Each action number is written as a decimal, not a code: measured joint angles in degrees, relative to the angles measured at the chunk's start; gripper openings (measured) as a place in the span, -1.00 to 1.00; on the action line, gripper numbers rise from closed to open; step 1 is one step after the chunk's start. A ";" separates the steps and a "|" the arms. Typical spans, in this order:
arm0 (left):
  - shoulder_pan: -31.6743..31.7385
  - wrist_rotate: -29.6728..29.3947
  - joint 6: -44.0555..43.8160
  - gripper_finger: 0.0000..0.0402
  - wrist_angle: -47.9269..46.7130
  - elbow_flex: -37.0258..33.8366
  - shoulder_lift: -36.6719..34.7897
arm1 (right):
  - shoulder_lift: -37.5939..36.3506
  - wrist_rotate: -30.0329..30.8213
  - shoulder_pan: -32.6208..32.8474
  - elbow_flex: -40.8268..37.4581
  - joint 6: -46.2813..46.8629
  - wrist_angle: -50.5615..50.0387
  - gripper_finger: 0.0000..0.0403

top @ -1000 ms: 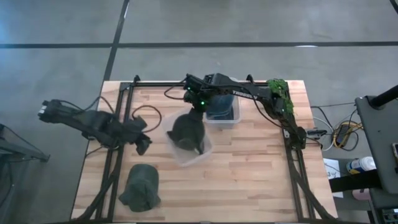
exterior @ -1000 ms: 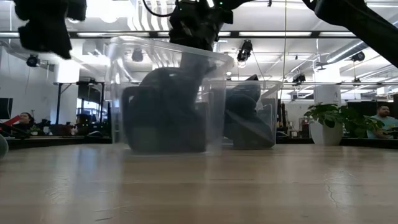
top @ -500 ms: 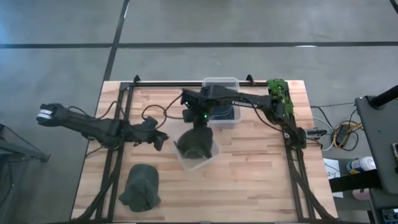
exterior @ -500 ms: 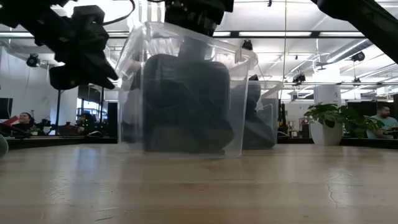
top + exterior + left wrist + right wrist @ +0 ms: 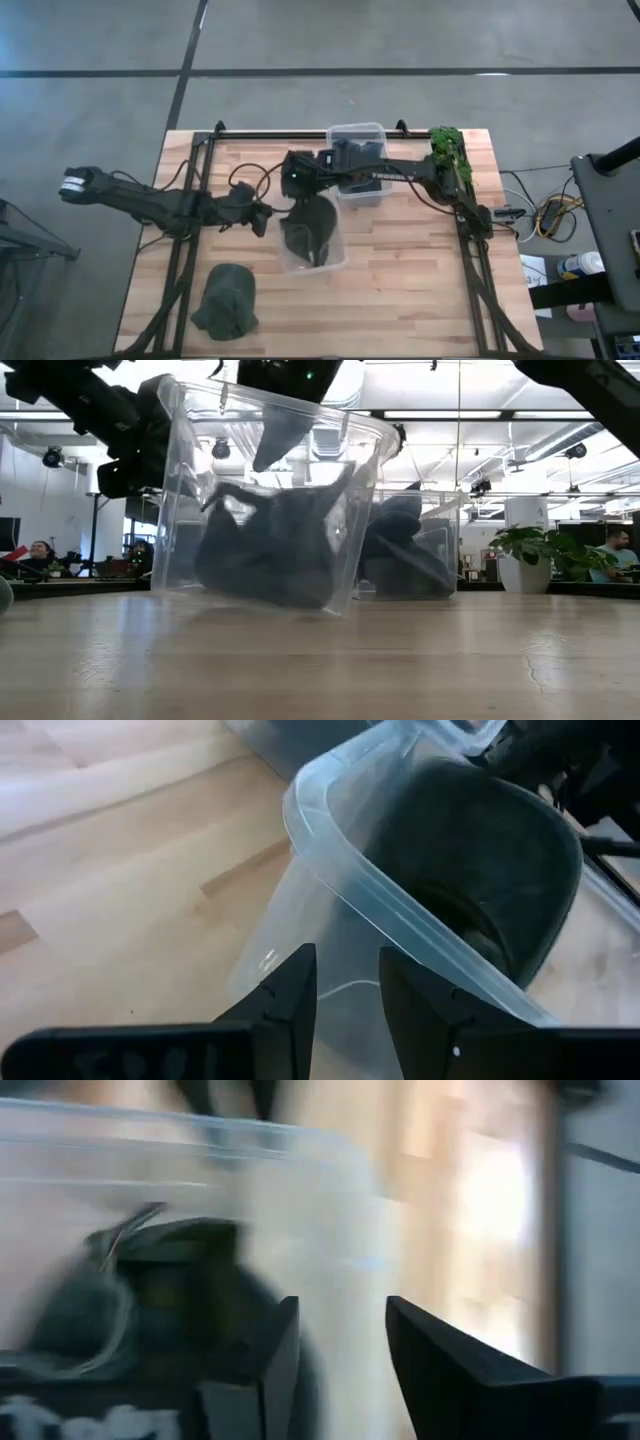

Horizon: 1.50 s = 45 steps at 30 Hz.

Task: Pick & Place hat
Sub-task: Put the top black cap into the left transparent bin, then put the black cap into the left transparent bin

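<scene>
A dark green hat (image 5: 308, 232) lies slumped inside a clear plastic bin (image 5: 343, 255) at the table's middle. In the low view the bin (image 5: 180, 510) stands tilted and the hat (image 5: 270, 550) rests on its floor. My right gripper (image 5: 300, 185) hangs over the bin's far rim, open, with nothing between its fingers (image 5: 338, 1315). My left gripper (image 5: 265, 222) is open at the bin's left wall. Its fingers (image 5: 347, 960) point at the wall just under the rim (image 5: 400, 910). My left gripper's fingertips stand close against the outside of the bin's left wall (image 5: 330, 1010), coming in slanted downward from the table's left. I cannot tell whether they touch it.
A second clear bin (image 5: 357, 165) with a dark blue hat stands at the far edge, just behind the first. Another green hat (image 5: 225, 300) lies on the wood near the front left. A potted plant (image 5: 450, 150) sits at the far right. Black frame rails run along both sides.
My right gripper has moved toward the table's left, and the hat, which hung upright below it, has slumped onto the bin's floor. My left gripper has come down and rightward to the bin's left wall. The bin has turned about and now stands tilted.
</scene>
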 joint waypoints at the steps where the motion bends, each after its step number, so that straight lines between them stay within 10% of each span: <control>1: -0.07 0.50 0.00 -0.47 -0.01 0.00 0.13 | 0.00 3.09 -0.17 0.00 0.04 0.37 -0.26; 9: -0.11 4.99 0.68 -0.47 -0.64 0.85 -0.05 | -1.54 11.51 -0.26 0.00 2.82 -4.37 -0.22; 25: -6.76 38.56 12.78 -0.47 -29.68 10.59 -1.87 | -9.48 4.12 9.59 -0.09 14.30 -18.58 -0.31; 31: -11.28 34.28 16.95 -0.47 -43.04 9.40 0.50 | -10.05 3.52 13.57 -1.08 17.70 -22.39 -0.29; 45: 4.45 52.83 31.30 -0.47 -37.93 2.18 8.07 | -11.13 -2.21 21.41 -8.85 31.61 -21.73 -0.20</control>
